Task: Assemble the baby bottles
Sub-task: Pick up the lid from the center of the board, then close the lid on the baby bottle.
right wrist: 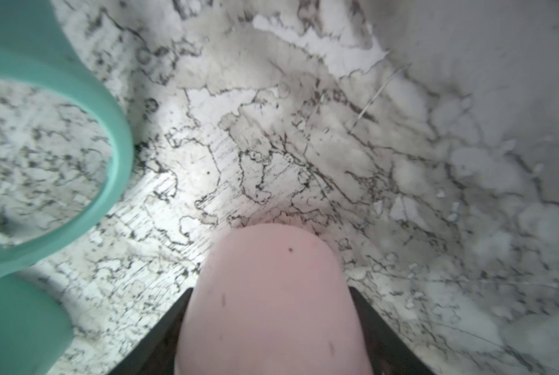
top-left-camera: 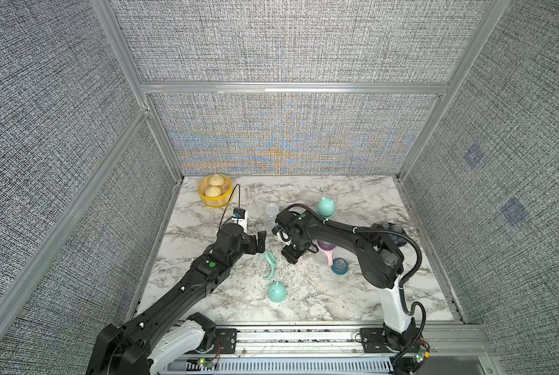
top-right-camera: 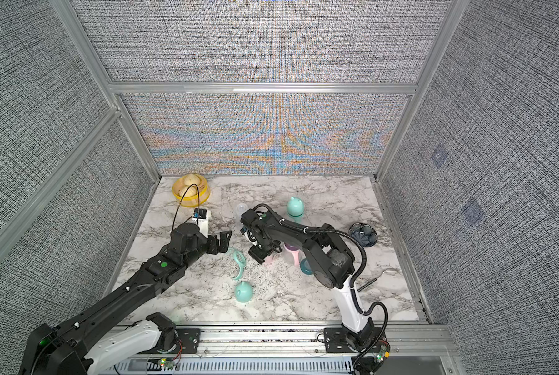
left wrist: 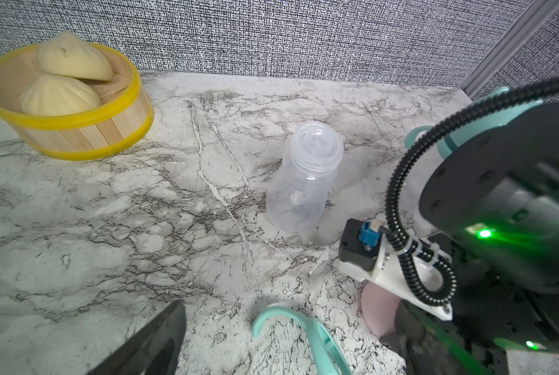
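Nothing in any view can be read as text, a label, a brand or a number. The white camera housing (top-left-camera: 241,224), toward ten o'clock on the bench (top-left-camera: 352,302), bears tiny dark marks, illegible.

A mint handle ring (top-right-camera: 239,261) lies on the desk (top-right-camera: 304,302) near a mint cap (top-right-camera: 243,292), with a yellow basket (top-right-camera: 187,202) far behind.
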Motion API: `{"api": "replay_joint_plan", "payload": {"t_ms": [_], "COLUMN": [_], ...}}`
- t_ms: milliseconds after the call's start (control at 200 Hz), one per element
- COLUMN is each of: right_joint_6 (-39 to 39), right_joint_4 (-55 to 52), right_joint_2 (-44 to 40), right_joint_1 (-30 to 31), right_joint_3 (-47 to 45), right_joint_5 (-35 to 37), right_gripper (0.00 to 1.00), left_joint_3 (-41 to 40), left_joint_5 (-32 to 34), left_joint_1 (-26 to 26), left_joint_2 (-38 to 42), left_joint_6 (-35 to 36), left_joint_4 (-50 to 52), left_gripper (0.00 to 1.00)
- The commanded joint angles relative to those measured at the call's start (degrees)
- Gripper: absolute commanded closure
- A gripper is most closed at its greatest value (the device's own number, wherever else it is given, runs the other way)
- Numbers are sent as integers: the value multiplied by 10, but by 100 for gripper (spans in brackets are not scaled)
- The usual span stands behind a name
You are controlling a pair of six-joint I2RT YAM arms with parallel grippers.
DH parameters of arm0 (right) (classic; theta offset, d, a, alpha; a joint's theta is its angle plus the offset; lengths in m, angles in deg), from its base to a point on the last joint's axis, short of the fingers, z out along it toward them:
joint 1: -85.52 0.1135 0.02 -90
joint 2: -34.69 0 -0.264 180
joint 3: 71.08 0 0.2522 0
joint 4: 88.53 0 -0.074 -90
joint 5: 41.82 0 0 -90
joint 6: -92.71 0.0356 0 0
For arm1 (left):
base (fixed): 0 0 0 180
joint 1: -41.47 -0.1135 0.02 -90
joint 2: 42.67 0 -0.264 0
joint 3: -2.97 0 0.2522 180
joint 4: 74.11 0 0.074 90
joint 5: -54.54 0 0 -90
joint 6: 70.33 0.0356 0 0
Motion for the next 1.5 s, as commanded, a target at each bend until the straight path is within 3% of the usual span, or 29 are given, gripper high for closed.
{"api": "replay_joint_plan", "payload": {"t_ms": [0, 425, 856, 1191, 1496], "right_joint_6": [3, 31, 54, 68, 59], "right_joint_4": [-22, -101, -199, -244, -240], "right_joint_2": [-19, -113, -192, -244, -244], "right_joint_1": [1, 6, 8, -6, -54], "right_joint_3": [11, 73, 137, 108, 74], "right_joint_5": [1, 21, 97, 137, 100], "right_gripper": [30, 31, 31, 31, 31], "left_joint_3": [-2, -6, 8, 13, 13], "left_joint_5": [-3, -28, -50, -58, -63], "left_joint_1": [-1, -1, -1, -1, 0], "left_joint_2": [-1, -24, -53, -66, -71], "left_joint_6": [-1, 3, 5, 2, 0], "left_joint_4": [-23, -55, -69, -76, -80], "left_gripper": [0, 0, 0, 0, 0]}}
